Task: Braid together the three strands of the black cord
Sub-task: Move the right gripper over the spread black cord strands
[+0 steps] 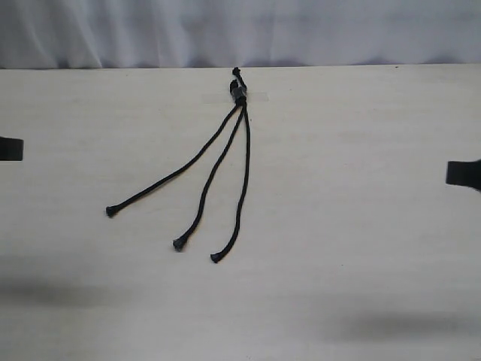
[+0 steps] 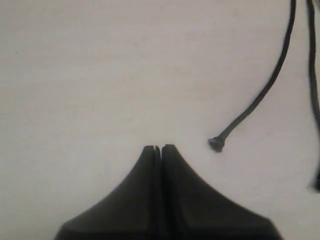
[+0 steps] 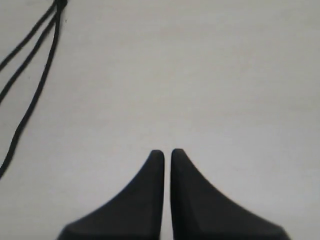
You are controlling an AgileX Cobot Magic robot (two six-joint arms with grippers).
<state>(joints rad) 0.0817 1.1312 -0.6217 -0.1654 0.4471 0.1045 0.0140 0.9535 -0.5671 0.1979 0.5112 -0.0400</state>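
The black cord (image 1: 239, 90) lies on the pale table with its knotted top at the far middle. From the knot its three strands fan toward the near side: the left strand (image 1: 176, 171), the middle strand (image 1: 213, 174) and the right strand (image 1: 245, 177), none crossing another. My left gripper (image 1: 9, 149) shows only as a dark block at the left edge. In the left wrist view it (image 2: 159, 148) is shut and empty, with one strand's knobby tip (image 2: 215, 144) lying just beside it. My right gripper (image 3: 167, 152) is shut on nothing, well away from the strands (image 3: 35, 50).
A strip of clear tape (image 1: 255, 96) crosses the cord near its knot. The light wooden table (image 1: 361, 248) ends at a white curtain (image 1: 240, 30) along the far side. My right arm (image 1: 464, 173) shows only at the right edge.
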